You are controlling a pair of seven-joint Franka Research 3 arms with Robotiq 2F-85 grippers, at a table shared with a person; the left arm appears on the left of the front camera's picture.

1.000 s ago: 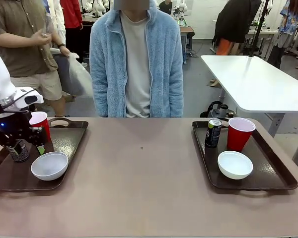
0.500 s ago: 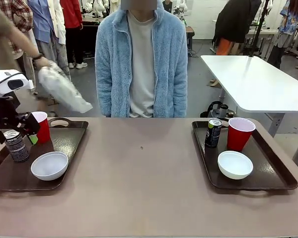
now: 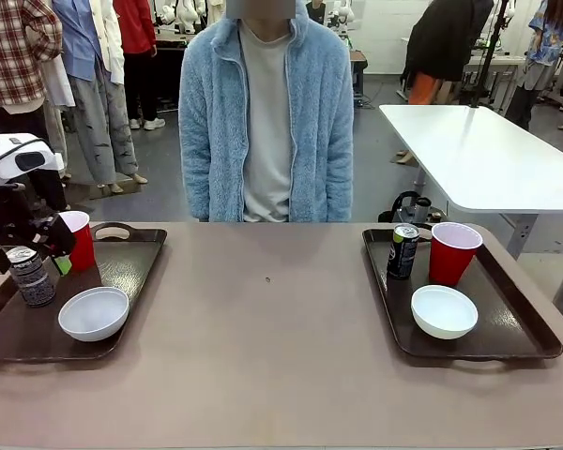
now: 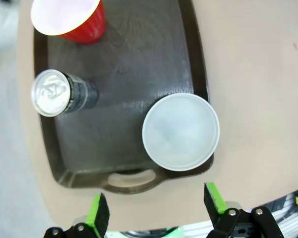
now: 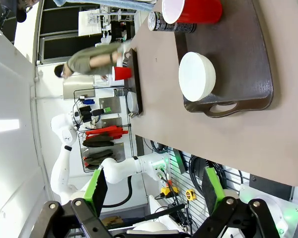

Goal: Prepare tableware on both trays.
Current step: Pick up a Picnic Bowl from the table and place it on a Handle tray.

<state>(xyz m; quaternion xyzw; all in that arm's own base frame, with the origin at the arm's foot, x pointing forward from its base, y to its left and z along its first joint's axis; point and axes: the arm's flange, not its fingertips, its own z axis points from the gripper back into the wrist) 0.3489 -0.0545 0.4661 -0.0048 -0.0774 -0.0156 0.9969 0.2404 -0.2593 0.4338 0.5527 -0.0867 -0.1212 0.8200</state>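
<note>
The left tray [image 3: 131,267] holds a red cup [image 3: 76,240], a dark can [image 3: 30,277] and a white bowl [image 3: 94,313]. My left gripper [image 3: 45,247] hangs open above and in front of the can, holding nothing. From the left wrist, its green-padded fingers [image 4: 98,214] stand wide apart over the tray's handle end, with the can [image 4: 54,94], cup [image 4: 67,20] and bowl [image 4: 180,131] below. The right tray [image 3: 507,319] carries a can [image 3: 403,250], a red cup [image 3: 453,253] and a bowl [image 3: 444,311]. My right gripper [image 5: 154,191] is open, high off the right tray [image 5: 248,49].
A person in a light blue fleece jacket [image 3: 267,112] stands at the table's far side, hands down. The brown tabletop [image 3: 263,328] lies bare between the trays. A white table [image 3: 479,150] stands behind on the right, and other people stand at the back left.
My left gripper, a second ago down around the can, has opened and lifted off it, and the can stands free on the left tray. People at the back left have shifted.
</note>
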